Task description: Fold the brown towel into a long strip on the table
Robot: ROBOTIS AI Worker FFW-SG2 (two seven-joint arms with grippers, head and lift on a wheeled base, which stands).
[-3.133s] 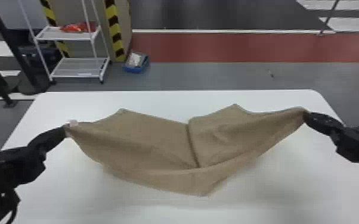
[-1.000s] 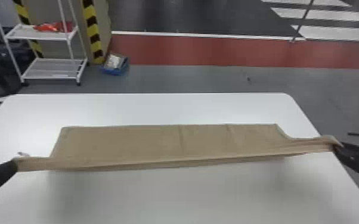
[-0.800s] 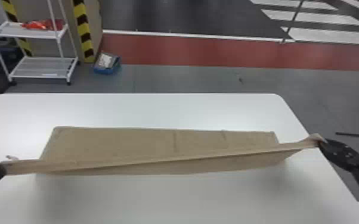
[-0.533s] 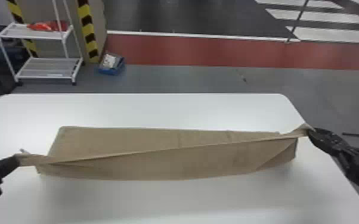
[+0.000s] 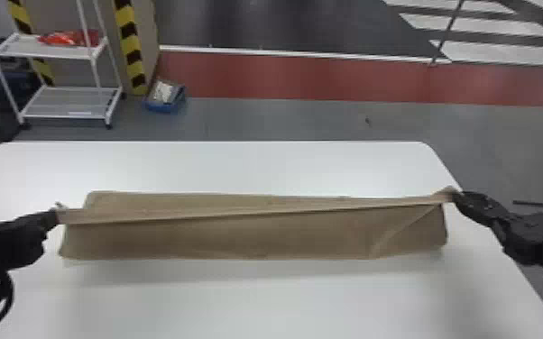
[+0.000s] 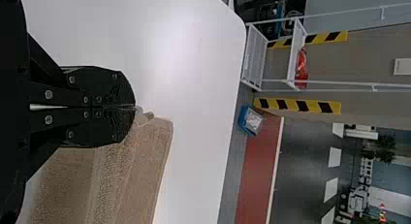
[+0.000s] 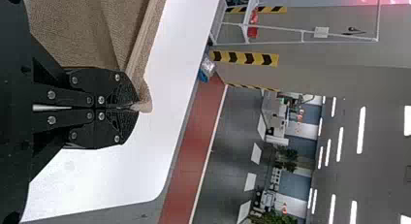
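Across the white table the brown towel (image 5: 239, 234) lies as a long band, its upper edge stretched taut between the two grippers. At its left end my left gripper (image 5: 57, 216) is shut on a corner of cloth. My right gripper (image 5: 454, 196) pinches the right end, where a slanting crease runs down the cloth. Up close in the left wrist view, the left gripper (image 6: 134, 107) has its fingers together, with cloth and a small pale tag at the tips. Likewise in the right wrist view, the right gripper (image 7: 136, 107) holds a bunched bit of towel (image 7: 82, 30).
The white table (image 5: 257, 302) extends in front of and behind the towel, and its right edge passes under the right arm. Beyond it on the floor stand a white shelf rack (image 5: 67, 101) and a blue box (image 5: 165, 97).
Both grippers have carried the towel's held edge away from the robot, over the cloth behind it. Earlier the towel hung loosely between them, and it is now taut. The head view has shifted.
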